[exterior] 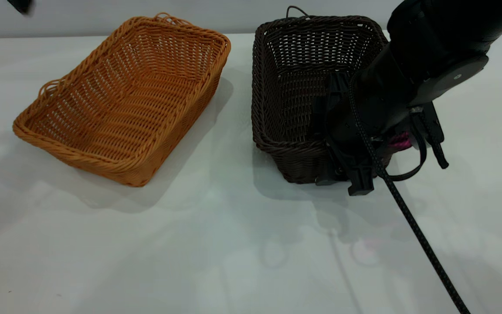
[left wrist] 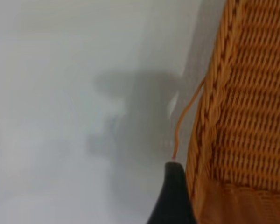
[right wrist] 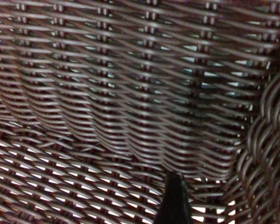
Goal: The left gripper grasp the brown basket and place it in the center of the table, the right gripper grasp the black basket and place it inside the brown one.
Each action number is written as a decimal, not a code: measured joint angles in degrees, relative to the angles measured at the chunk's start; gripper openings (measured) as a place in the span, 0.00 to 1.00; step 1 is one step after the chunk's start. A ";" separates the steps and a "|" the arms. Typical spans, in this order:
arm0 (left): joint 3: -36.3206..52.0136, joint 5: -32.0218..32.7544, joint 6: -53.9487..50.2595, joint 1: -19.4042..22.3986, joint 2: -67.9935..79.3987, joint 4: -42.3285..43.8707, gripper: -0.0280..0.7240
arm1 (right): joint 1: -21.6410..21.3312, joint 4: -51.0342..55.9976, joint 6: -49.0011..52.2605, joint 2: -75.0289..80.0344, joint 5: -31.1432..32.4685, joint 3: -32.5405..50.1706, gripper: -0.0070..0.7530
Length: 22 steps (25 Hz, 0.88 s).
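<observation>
— White table, both baskets side by side?
— Yes. Right gripper straddles the black basket's near wall, one finger inside — set to lift it, probably. Whether the jaws pinch, I cannot tell.
— Left gripper?
— Just outside the brown basket's rim, beside its handle; jaws' state unclear too.

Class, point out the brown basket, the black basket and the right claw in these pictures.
brown basket (exterior: 120, 113), exterior view, woven floor inside.
black basket (exterior: 294, 65), exterior view, inner far wall.
right claw (exterior: 342, 174), exterior view, fingertips at the basket's near wall.
</observation>
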 joint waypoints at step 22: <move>-15.64 -1.65 4.68 -0.79 27.47 -5.23 0.49 | 0.00 0.04 0.02 0.00 1.17 -0.07 0.38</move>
